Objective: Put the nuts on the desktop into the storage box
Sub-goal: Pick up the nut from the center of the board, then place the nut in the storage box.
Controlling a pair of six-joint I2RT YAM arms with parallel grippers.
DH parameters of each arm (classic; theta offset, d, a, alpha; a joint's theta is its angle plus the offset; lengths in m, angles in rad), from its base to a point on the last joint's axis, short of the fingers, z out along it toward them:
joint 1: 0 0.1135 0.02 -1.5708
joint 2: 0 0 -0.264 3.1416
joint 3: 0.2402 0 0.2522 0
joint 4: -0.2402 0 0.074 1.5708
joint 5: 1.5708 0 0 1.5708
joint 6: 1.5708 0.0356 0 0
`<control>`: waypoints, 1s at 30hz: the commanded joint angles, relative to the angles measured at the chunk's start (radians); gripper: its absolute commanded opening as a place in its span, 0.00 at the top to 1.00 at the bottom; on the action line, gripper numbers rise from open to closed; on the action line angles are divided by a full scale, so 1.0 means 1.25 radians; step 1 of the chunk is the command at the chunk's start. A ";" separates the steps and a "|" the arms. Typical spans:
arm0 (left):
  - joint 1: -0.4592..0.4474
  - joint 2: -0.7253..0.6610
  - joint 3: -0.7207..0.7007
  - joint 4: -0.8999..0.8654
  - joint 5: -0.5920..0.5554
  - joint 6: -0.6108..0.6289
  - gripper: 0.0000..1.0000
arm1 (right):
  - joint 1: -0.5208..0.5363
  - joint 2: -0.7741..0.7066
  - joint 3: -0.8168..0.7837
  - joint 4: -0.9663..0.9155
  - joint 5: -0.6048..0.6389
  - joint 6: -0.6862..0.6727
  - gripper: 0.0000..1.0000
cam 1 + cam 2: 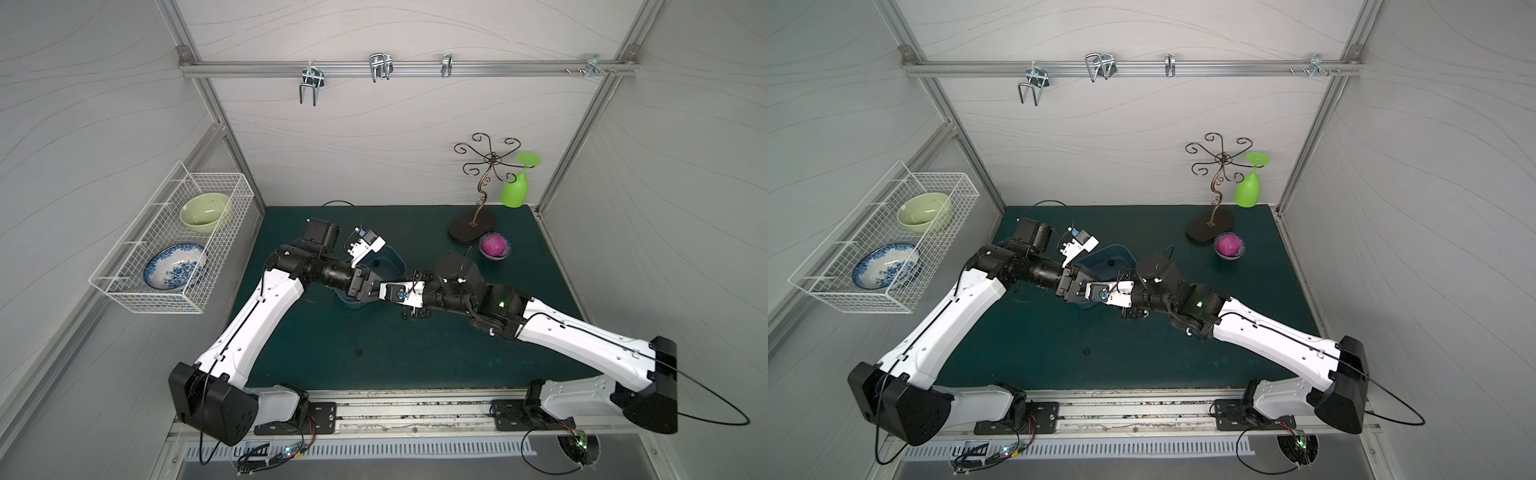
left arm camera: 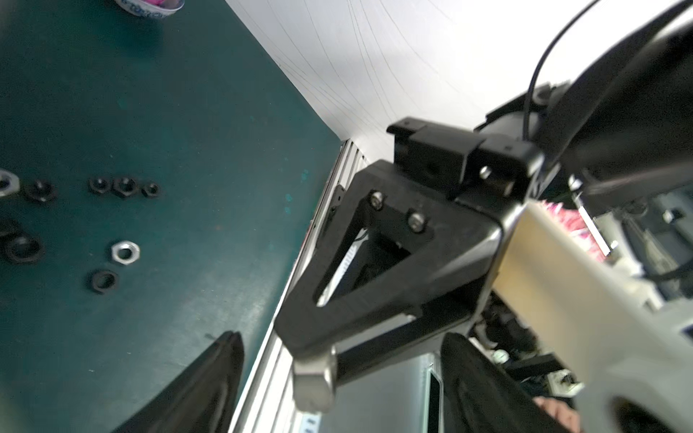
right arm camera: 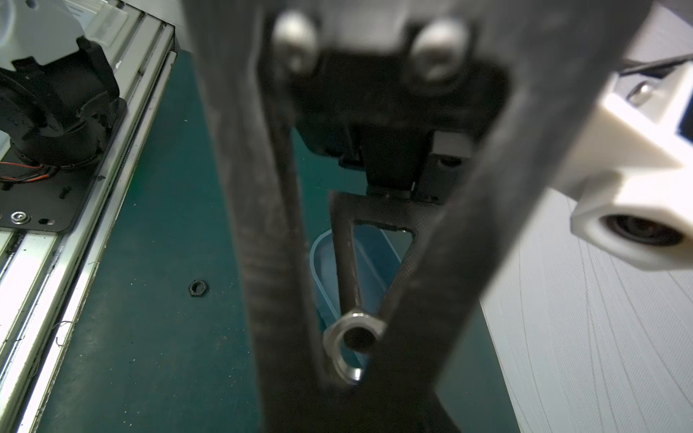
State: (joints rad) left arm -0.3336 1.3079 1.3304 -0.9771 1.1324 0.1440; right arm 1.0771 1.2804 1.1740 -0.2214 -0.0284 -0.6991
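The dark green surface (image 1: 415, 361) carries everything. The two arms meet over its middle, where the storage box (image 1: 1111, 251) sits, probably placed there so both can reach it. The left gripper (image 2: 343, 337) hangs above the box's near end with its fingers spread wide, and only the other arm's tips lie between them. The right gripper (image 3: 350, 375) is pinched on a silver nut (image 3: 352, 343), held at the very fingertips with its hole facing the wrist camera. The box's blue wall shows just beyond the nut, so I judge it is held there to be dropped in (a tip grip lets so small a part fall clean). One black nut (image 1: 376, 262) already lies in the box. More nuts (image 2: 123, 186) lie loose on the surface on the right arm's side of the box, mostly black with a couple of silver. A single black nut (image 1: 358, 352) sits apart, nearer the front edge. No brand, label or writing can be read anywhere.
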 commanded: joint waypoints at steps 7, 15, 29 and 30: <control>0.075 -0.022 0.043 -0.069 -0.107 0.113 0.01 | -0.058 0.044 -0.018 0.069 -0.034 0.133 1.00; 0.231 -0.067 -0.047 -0.038 -0.277 0.208 0.01 | -0.102 0.143 0.028 0.075 -0.061 0.292 1.00; 0.327 -0.132 -0.203 -0.008 -0.464 0.305 0.01 | -0.161 0.395 0.205 0.043 -0.017 0.486 1.00; 0.328 -0.131 -0.216 -0.002 -0.473 0.303 0.01 | -0.169 0.413 0.221 0.036 -0.015 0.507 1.00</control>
State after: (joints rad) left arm 0.0658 1.1564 1.0828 -1.0203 0.5995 0.4953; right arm 0.8944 1.7580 1.4055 -0.1543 -0.0738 -0.1661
